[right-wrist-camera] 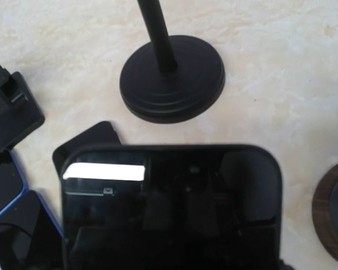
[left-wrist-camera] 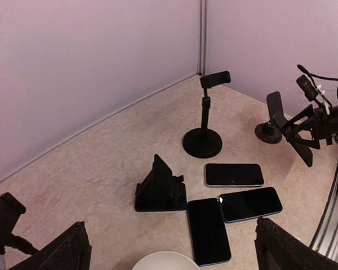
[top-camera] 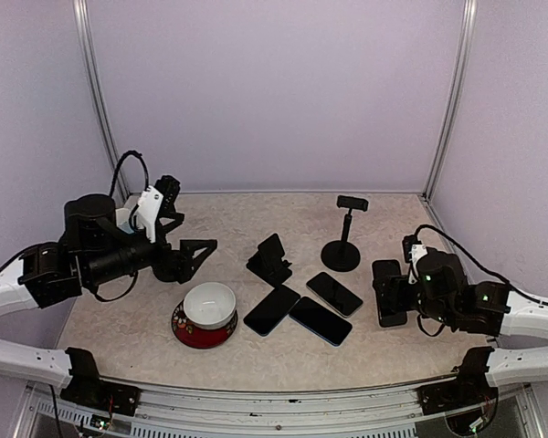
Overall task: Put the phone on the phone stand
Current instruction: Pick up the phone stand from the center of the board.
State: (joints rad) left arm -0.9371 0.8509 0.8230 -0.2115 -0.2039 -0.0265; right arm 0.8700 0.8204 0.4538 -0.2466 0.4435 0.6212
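My right gripper [top-camera: 390, 294] is shut on a black phone [right-wrist-camera: 169, 208] and holds it tilted, well above the table at the right. In the right wrist view the phone covers my fingers. Ahead of it stands the pole phone stand [top-camera: 342, 239] with its round base [right-wrist-camera: 172, 79] and an empty clamp [left-wrist-camera: 216, 79] on top. A black wedge stand [top-camera: 269, 259] sits at mid-table, also empty. My left gripper [top-camera: 197, 250] hovers open at the left, its fingers [left-wrist-camera: 65, 253] wide apart with nothing between them.
Three more phones [top-camera: 272, 309] [top-camera: 321, 320] [top-camera: 334, 293] lie flat between the wedge stand and my right arm. A white bowl with a red base [top-camera: 205, 312] sits front left. A small dark round base [right-wrist-camera: 333, 209] lies right of the held phone. Walls enclose the table.
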